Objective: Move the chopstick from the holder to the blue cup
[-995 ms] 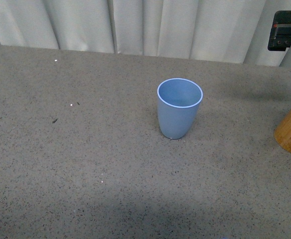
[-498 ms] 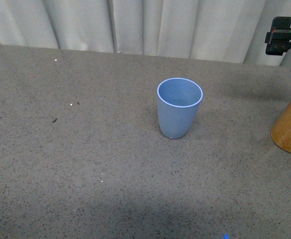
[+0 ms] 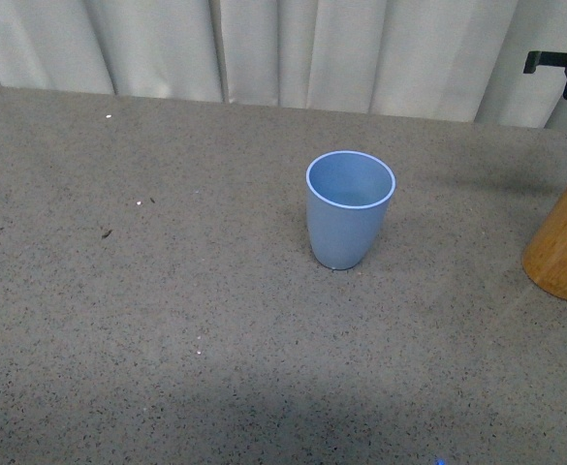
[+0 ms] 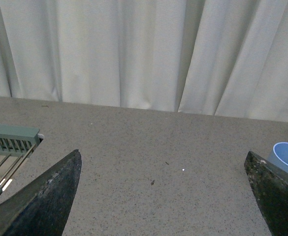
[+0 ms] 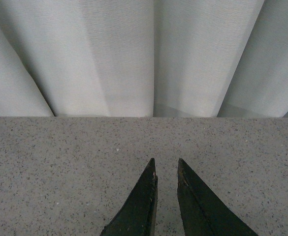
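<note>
Holder [image 3: 564, 247] shows only in front view; left hand [image 4: 162, 152] wide, right hand [image 5: 166, 161] narrow.

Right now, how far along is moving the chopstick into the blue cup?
Nothing looks done: the blue cup stands empty and no chopstick shows in any view. Nothing is in hand: the right claw is nearly closed on nothing, the left claw wide open. Left: draw the chopstick from the holder, cut off at the front view's edge, and drop it in the cup.
</note>
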Motion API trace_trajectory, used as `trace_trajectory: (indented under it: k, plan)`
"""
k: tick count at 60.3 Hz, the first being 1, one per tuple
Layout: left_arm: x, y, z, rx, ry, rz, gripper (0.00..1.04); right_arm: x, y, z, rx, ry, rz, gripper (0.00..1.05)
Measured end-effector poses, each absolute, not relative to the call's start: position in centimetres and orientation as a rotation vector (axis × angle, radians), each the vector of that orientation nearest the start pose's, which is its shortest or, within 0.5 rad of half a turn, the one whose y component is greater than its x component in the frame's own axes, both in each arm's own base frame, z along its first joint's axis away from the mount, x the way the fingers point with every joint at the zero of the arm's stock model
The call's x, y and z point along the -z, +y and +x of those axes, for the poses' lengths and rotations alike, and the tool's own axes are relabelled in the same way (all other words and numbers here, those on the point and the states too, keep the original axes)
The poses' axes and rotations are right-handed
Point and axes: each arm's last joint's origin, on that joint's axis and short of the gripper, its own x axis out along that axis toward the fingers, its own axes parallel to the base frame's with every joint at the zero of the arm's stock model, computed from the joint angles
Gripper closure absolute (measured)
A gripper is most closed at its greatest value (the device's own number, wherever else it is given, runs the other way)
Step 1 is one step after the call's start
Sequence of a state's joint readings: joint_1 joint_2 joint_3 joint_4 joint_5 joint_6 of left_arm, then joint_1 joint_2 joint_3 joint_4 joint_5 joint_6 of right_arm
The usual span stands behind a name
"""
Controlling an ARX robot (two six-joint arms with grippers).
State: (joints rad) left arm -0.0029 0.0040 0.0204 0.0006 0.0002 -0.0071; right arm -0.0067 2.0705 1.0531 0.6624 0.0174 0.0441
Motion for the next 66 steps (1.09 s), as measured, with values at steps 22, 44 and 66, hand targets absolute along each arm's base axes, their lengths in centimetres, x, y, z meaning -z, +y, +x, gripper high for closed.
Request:
trace_trajectory:
  k: [22, 44, 66]
  plan:
    - [-17.0, 0.0, 9.7, 0.003, -0.017, -0.007, 0.07, -15.7, -0.8, 39.1, 0.035, 0.292, -0.013, 0.92]
    - [-17.0, 0.0, 9.7, 0.003, -0.017, -0.007, 0.07, -23.8, -2.4, 36.1, 0.038, 0.164, -0.071, 0.92]
    - [-17.0, 0.0, 9.7, 0.003, -0.017, -0.007, 0.07, -30.3, 1.8, 33.8, -0.071, -0.021, -0.035, 0.92]
